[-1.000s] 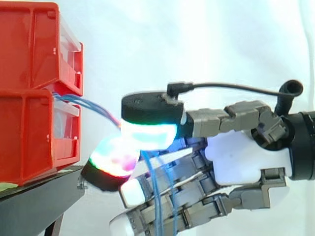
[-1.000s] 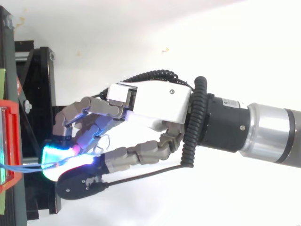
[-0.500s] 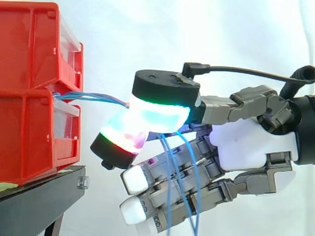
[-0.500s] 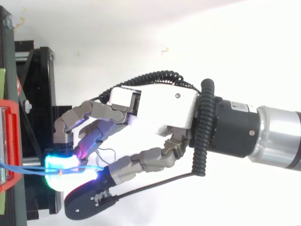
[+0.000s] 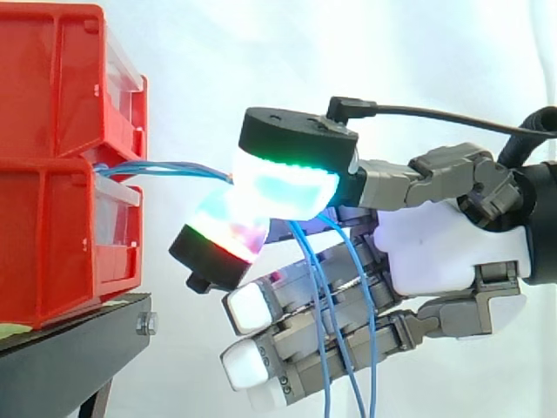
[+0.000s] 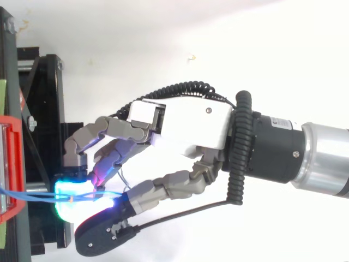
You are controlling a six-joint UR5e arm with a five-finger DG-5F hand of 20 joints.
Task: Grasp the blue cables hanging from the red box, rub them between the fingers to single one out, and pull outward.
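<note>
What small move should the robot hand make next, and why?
Probably rub the pads against each other before pulling outward: the robot hand pinches several blue cables together, stretched nearly level from the red box, so none is singled out yet.

just a black stand (image 5: 65,357) with a silver bolt (image 5: 146,324) at its edge, plain white curtain (image 5: 365,61) behind it all

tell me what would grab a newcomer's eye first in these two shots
The glowing pads of the robot's hand stand out first, in the middle of the side view, pinching a bundle of thin blue cables. The cables run across from where two stacked red bins meet at the left, then dangle loose below the pinch. The bins sit on a black stand at the lower left.
</note>
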